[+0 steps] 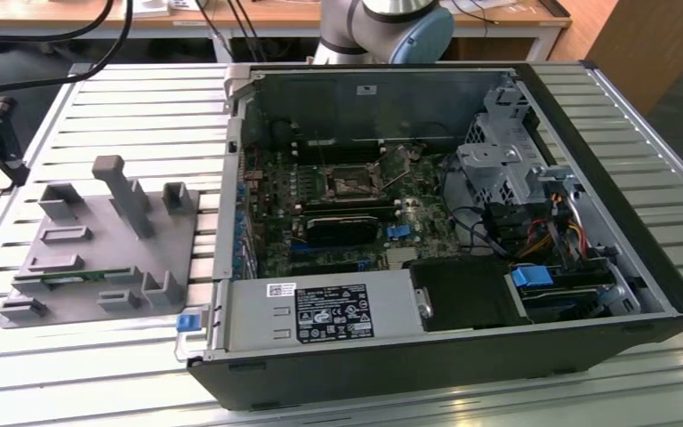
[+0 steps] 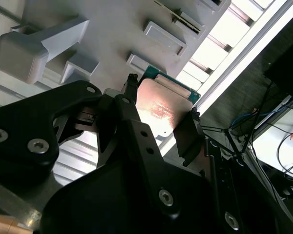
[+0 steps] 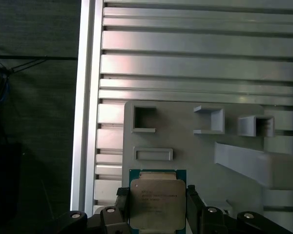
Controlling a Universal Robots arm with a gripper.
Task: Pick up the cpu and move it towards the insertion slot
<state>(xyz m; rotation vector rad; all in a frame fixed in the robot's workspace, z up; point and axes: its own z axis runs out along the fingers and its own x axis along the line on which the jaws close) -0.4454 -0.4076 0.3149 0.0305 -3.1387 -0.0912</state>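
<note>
The cpu (image 3: 157, 204), a flat square chip with a silvery top and green rim, sits between my black fingers in both wrist views. My gripper (image 3: 157, 208) is shut on it, one finger against each side edge. In the second wrist view the cpu (image 2: 162, 109) hangs well above table height, off to the side of the grey plastic fixture (image 2: 112, 29), held by the gripper (image 2: 161, 103). The insertion slot (image 1: 350, 185), a small dark socket with a metal frame, lies on the motherboard inside the open computer case (image 1: 626, 178). The grey fixture (image 1: 92, 258) stands on the slatted table at the exterior view's left of the case.
The fixture (image 3: 185, 141) has raised posts and rectangular recesses. A narrow green memory stick (image 1: 68, 277) lies in the fixture. The case walls, drive cage (image 1: 496, 169), cables and power supply (image 1: 317, 311) surround the motherboard. The arm's base (image 1: 389, 27) stands behind the case.
</note>
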